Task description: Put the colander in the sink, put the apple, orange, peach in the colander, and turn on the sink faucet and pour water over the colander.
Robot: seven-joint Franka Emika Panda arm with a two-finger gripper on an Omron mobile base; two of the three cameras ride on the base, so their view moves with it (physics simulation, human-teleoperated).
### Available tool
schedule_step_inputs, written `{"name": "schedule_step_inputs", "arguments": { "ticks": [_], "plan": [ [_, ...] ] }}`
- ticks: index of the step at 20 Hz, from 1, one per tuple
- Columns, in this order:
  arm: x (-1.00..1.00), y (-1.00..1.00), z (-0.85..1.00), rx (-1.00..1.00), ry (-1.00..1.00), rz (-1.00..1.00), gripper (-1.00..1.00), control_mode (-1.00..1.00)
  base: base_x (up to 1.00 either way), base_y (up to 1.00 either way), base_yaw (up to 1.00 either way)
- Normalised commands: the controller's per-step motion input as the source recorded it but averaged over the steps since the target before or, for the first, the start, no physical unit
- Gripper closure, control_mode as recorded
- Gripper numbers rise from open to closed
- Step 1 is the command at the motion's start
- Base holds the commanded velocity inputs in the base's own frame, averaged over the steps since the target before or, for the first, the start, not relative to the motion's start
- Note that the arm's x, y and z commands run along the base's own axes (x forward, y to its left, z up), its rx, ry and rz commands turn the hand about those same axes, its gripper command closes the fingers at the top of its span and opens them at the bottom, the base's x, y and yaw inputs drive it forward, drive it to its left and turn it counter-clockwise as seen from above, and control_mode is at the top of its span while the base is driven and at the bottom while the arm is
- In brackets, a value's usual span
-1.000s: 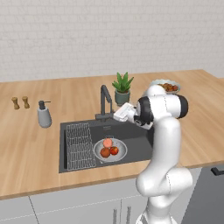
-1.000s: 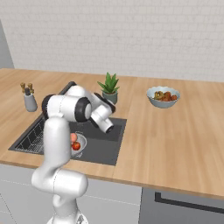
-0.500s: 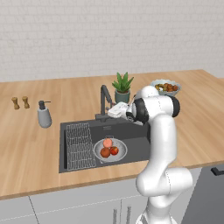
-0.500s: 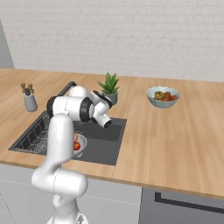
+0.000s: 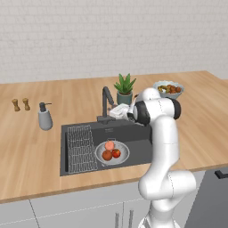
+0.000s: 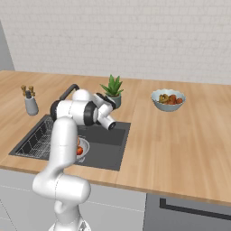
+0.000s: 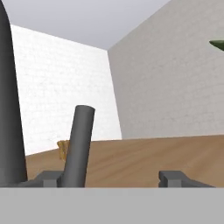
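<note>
My pincer (image 7: pixel 116 177): it is up by the sink faucet (image 5: pixel 106 103), at the back edge of the sink (image 5: pixel 142 147). My two finger tips (image 7: pixel 175 178) stand apart. One faucet lever stands between them, near the left tip. I cannot tell if I am touching it.
Colander (image 5: pixel 123 156): it sits inside the sink, on the floor of it, just beside the wire rack (image 5: pixel 81 148).
Apple (image 5: pixel 116 153): in the colander, on the right side.
Orange (image 5: pixel 107 155): in the colander, touching the apple.
Peach (image 5: pixel 109 145): in the colander, behind the other two.
Faucet spout: it bends out over the sink. I see no water coming out.
Plant pot (image 5: pixel 124 91): on the surface just behind the faucet.
Soap bottle (image 5: pixel 44 117): on the surface, left of the sink.
Two small shakers (image 5: pixel 21 104): far left, well apart from the sink.
Food bowl (image 6: pixel 168 99): on the surface, right of the plant.
</note>
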Motion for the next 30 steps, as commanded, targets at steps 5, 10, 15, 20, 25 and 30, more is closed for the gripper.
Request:
{"name": "schedule_step_inputs", "arguments": {
  "ticks": [5,10,15,20,25,30],
  "plan": [
    [0.2,-0.1,-0.23,0.01,0.0,-0.13,1.0,-1.0,0.0,0.0,0.0],
    [0.09,-0.46,-0.33,0.05,-0.01,-0.33,1.0,-1.0,0.0,0.0,0.0],
    [0.23,-0.76,-0.35,0.04,0.0,-0.35,1.0,-1.0,0.0,0.0,0.0],
    [0.57,-1.0,-0.24,0.07,0.07,-0.21,1.0,-1.0,0.0,0.0,0.0],
    [0.68,-1.0,-0.33,0.19,0.14,-0.08,1.0,-1.0,0.0,0.0,0.0],
    [0.75,-1.0,-0.4,0.29,0.17,-0.03,1.0,-1.0,0.0,0.0,0.0]
  ]
}}
